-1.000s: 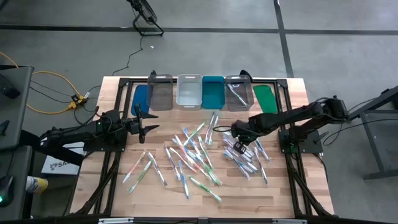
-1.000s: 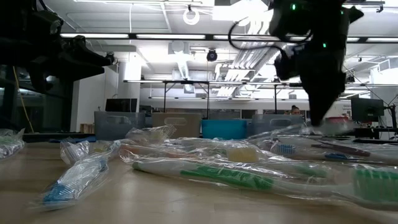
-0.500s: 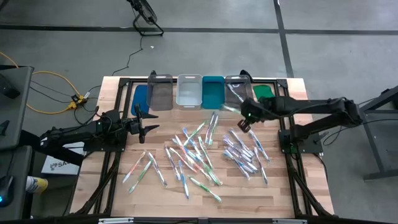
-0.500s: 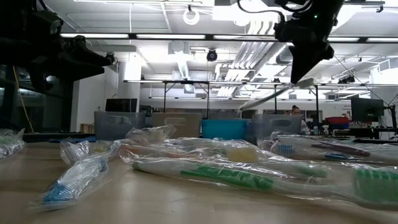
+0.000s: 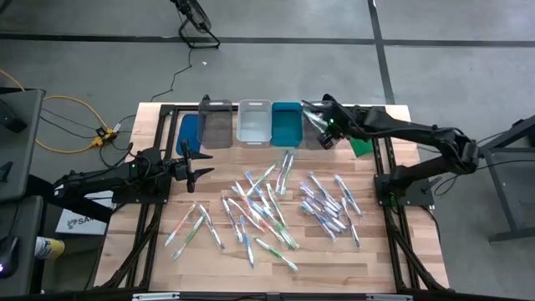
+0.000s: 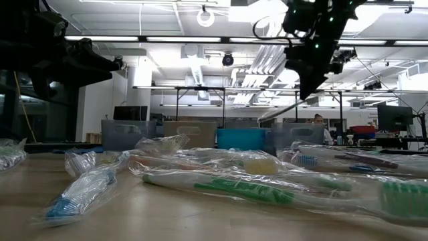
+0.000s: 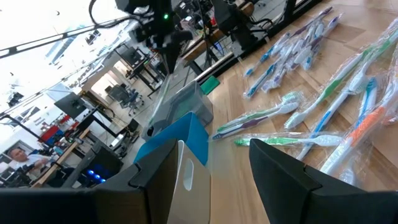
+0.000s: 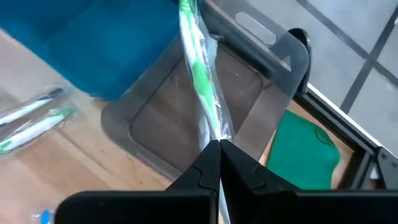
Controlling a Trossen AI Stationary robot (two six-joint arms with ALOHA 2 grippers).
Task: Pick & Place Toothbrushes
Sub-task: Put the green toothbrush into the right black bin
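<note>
Many wrapped toothbrushes (image 5: pixel 276 205) lie scattered on the wooden table, also seen in the low view (image 6: pixel 227 184). My right gripper (image 5: pixel 328 132) hangs above the right-hand grey bin (image 5: pixel 316 125) at the far edge, shut on one green toothbrush in clear wrap (image 8: pixel 198 68). In the low view the right gripper (image 6: pixel 309 86) is high above the table, and the toothbrush (image 6: pixel 284 107) slants down from it. My left gripper (image 5: pixel 203 168) waits open over the table's left side, touching nothing (image 7: pixel 217 180). My right gripper pinches one end of the wrapped green toothbrush (image 8: pixel 216 134) between its two shut fingertips (image 8: pixel 205 165), coming from above and pointing down. The toothbrush is lifted clear and runs on past the fingertips, slanting over the open grey bin (image 8: pixel 180 118).
Along the far edge stand a blue lid (image 5: pixel 190 130), a grey bin (image 5: pixel 216 124), a clear bin (image 5: pixel 254 124), a teal bin (image 5: pixel 287 124), a second grey bin and a green lid (image 5: pixel 358 134). Black frame rails (image 5: pixel 384 167) run along the table's sides. Bare wood lies near the front edge.
My right gripper has risen from the toothbrush pile on the table's right side, carrying one wrapped green toothbrush, and swung toward the far edge until it is over the right-hand grey bin. The toothbrush is lifted clear of the pile.
</note>
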